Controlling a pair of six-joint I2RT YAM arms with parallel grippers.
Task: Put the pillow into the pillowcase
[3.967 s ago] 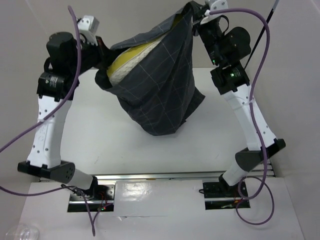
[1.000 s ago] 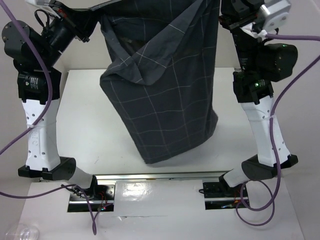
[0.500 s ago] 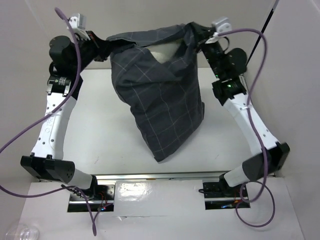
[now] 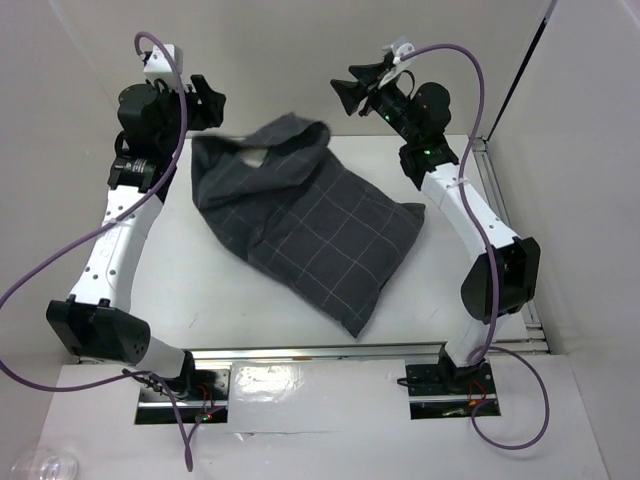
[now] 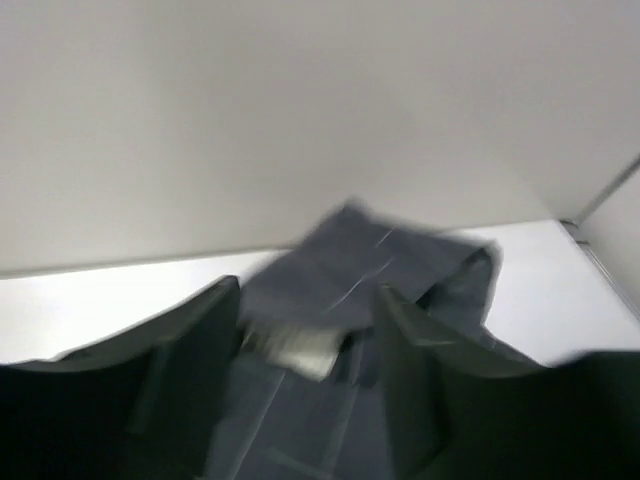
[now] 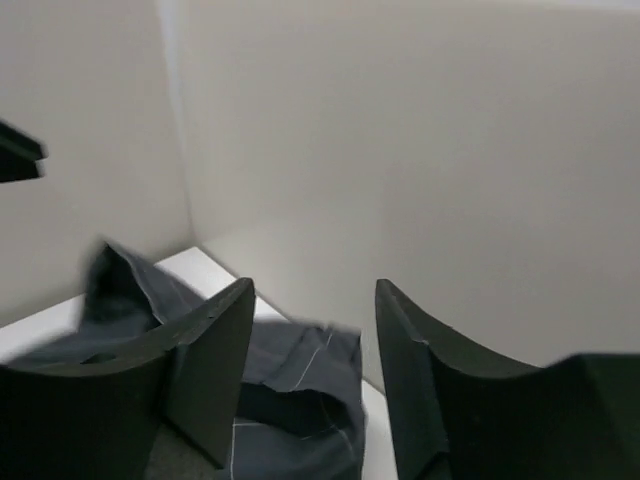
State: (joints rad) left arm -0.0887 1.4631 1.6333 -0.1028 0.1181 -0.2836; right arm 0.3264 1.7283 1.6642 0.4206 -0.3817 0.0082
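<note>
The dark grey pillowcase (image 4: 315,230) with its thin light grid lies slumped on the white table (image 4: 190,290), its mouth toward the back left. A small cream patch of the pillow (image 4: 258,158) shows in that mouth; the rest is hidden inside. My left gripper (image 4: 212,103) hangs open just above and left of the mouth, holding nothing. My right gripper (image 4: 347,90) is open in the air at the back right of the case. In the left wrist view the pillowcase (image 5: 350,270) and the pillow patch (image 5: 295,350) lie below my open fingers (image 5: 190,350). In the right wrist view the pillowcase (image 6: 295,400) lies beneath my spread fingers (image 6: 215,350).
White enclosure walls (image 4: 300,50) stand close behind and beside both grippers. A metal rail (image 4: 320,352) runs along the table's near edge by the arm bases. Purple cables (image 4: 60,270) loop off each arm.
Both grippers have opened and let go of the pillowcase's mouth. The case, held up in the air before, has dropped onto the table with the pillow inside.
</note>
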